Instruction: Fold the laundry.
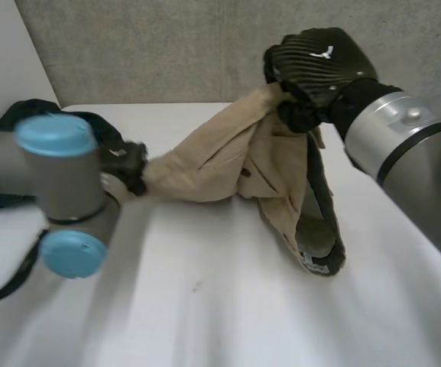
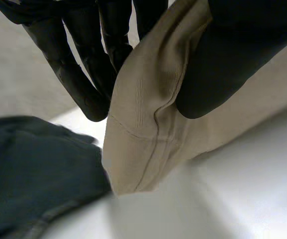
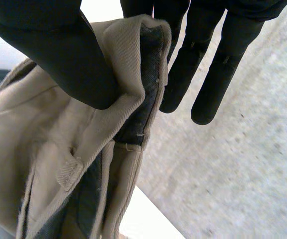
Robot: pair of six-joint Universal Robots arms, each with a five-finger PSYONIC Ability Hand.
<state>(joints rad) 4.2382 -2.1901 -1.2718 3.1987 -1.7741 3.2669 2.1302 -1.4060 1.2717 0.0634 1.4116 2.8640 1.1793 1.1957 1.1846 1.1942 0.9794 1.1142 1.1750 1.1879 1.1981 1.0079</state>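
white table (image 1: 220, 321), tan trousers (image 1: 205, 164) pinched both ends

Our left hand (image 1: 131, 166) is low by the table, thumb and fingers pinched on the tan garment (image 1: 220, 164). Our right hand (image 1: 319, 65) is held high, thumb clamped against the fingers on the same garment, and the right arm (image 1: 415, 157) angles up to it.

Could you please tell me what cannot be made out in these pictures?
Left hand, head view: mostly hidden behind its own arm.
Dark garment, head view: largely covered by that arm; the left wrist view's edge cuts it off, so its type is unclear.
Tan garment: bunched between the left hand and the right hand, so trousers or shorts cannot be told.
White tag at its hanging end, head view: too small to read.
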